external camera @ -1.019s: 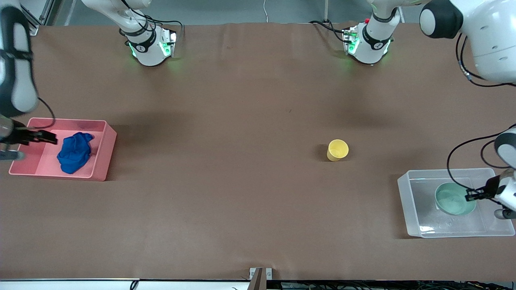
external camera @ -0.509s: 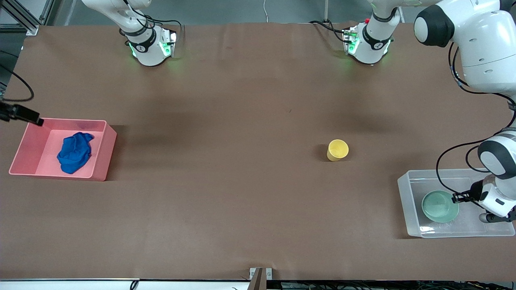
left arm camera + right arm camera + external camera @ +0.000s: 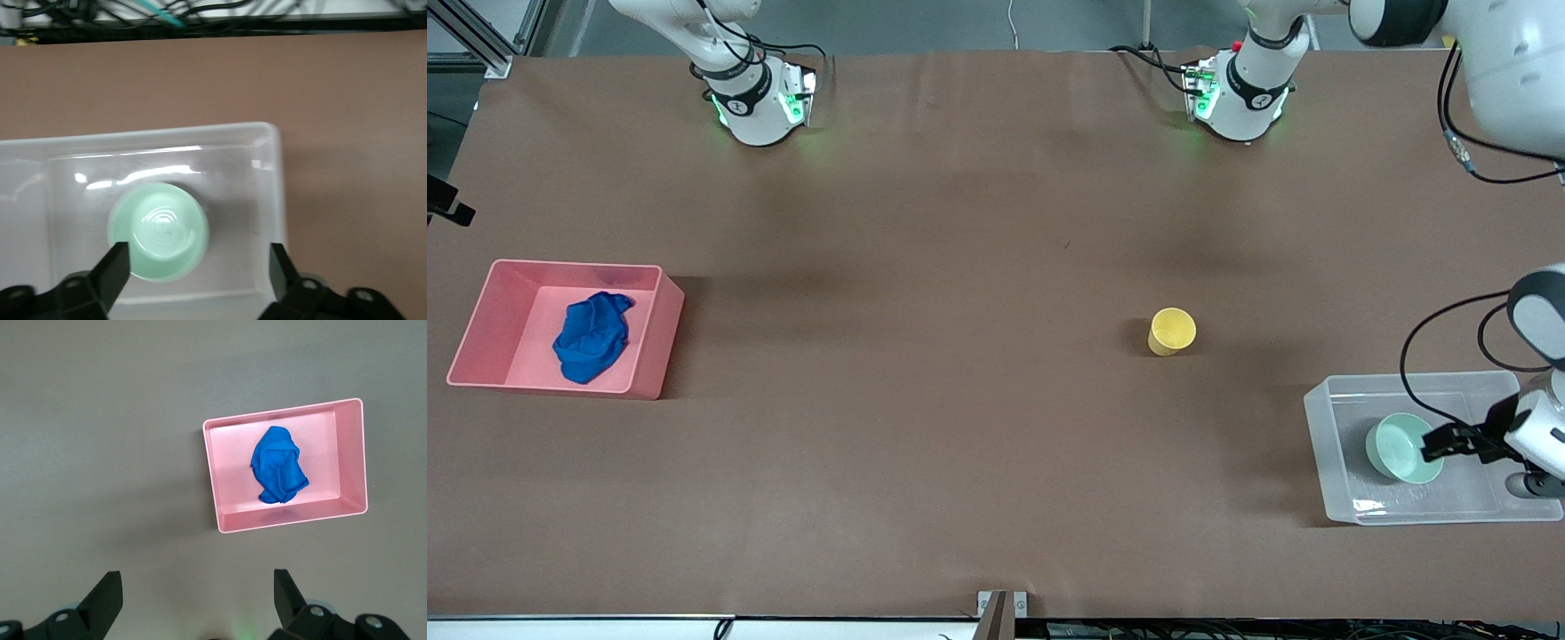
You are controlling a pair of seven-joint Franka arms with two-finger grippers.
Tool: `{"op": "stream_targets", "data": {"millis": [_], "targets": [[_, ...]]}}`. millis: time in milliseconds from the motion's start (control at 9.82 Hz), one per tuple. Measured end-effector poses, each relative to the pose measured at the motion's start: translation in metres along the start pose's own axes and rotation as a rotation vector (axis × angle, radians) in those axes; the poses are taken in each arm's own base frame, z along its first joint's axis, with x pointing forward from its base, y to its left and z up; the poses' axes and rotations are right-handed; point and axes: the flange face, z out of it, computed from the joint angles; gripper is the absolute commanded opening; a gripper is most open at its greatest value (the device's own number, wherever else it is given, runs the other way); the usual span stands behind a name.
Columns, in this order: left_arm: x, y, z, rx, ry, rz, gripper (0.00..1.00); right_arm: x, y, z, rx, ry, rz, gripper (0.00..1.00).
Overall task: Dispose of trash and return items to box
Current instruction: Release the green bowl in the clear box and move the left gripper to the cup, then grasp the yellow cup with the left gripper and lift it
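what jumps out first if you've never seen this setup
The bright blue fabric wad lying in the pink bin at the right arm's end of the table. Next, the lone yellow cup upright on the bare brown table, and the left gripper, jaws open, over the mint-green bowl in the clear tub.

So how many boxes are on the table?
2. A pink bin holding the blue cloth at the right arm's end, a clear tub holding the green bowl at the left arm's end.

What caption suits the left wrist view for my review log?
Left gripper, jaws open, over the mint-green bowl resting in the clear plastic tub on the brown table.
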Motion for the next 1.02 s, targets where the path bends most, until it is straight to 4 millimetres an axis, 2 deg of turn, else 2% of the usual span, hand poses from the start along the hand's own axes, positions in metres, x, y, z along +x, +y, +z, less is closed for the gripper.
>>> {"op": "stream_targets", "data": {"millis": [102, 306, 407, 611, 713, 815, 1019], "targets": [[-0.013, 0.030, -0.010, -0.045, -0.018, 0.030, 1.00, 0.001, 0.000, 0.001, 0.000, 0.000, -0.001, 1.00], [-0.055, 0.087, -0.003, -0.108, -0.070, 0.045, 1.00, 0.007, -0.001, 0.008, 0.000, 0.025, -0.002, 1.00], [-0.079, 0.120, 0.009, -0.126, -0.079, 0.053, 1.00, 0.008, -0.001, 0.012, 0.000, 0.025, -0.002, 1.00], [-0.126, 0.188, 0.054, -0.143, -0.071, 0.072, 1.00, 0.008, -0.001, 0.013, 0.001, 0.022, -0.002, 1.00], [-0.145, 0.211, 0.076, -0.142, -0.060, 0.083, 1.00, 0.007, -0.001, 0.013, 0.001, 0.023, -0.002, 1.00], [-0.159, 0.224, 0.094, -0.132, -0.069, 0.115, 1.00, 0.007, -0.001, 0.013, 0.001, 0.023, -0.003, 1.00], [-0.176, 0.234, 0.128, -0.100, -0.119, 0.193, 0.95, 0.007, -0.002, 0.013, 0.001, 0.022, -0.003, 1.00]]}}
